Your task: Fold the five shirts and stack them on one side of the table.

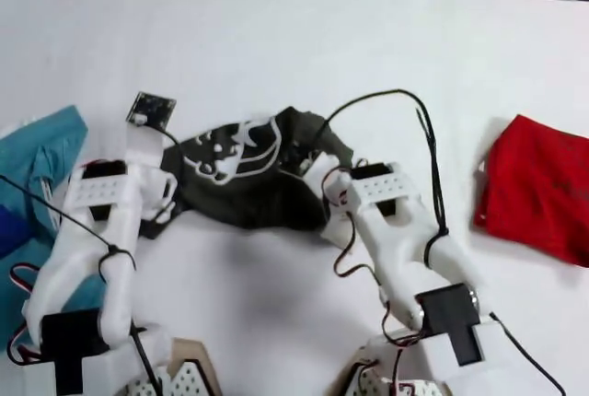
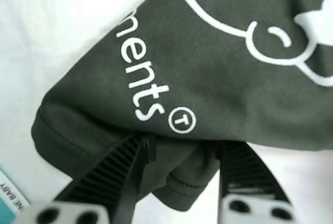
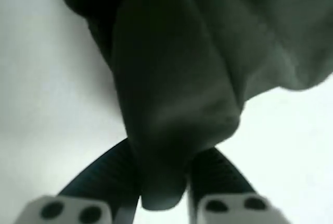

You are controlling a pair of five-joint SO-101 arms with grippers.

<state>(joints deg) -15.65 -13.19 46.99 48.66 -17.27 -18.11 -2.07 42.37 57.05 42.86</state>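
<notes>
A dark shirt (image 1: 248,180) with white print lies bunched at the table's middle, between my two arms. My left gripper (image 1: 166,201) is at the shirt's left edge. In the left wrist view the left gripper (image 2: 182,156) is open at a folded hem of the dark shirt (image 2: 218,73), below the white lettering. My right gripper (image 1: 329,201) is at the shirt's right edge. In the right wrist view the right gripper (image 3: 164,169) is shut on a thick fold of the dark shirt (image 3: 171,78). A folded red shirt (image 1: 538,189) lies at the right.
Blue and teal shirts (image 1: 37,170) lie at the table's left edge, partly under the left arm. A black cable (image 1: 423,129) loops over the table (image 1: 276,37) between the dark shirt and the red one. The far half of the white table is bare.
</notes>
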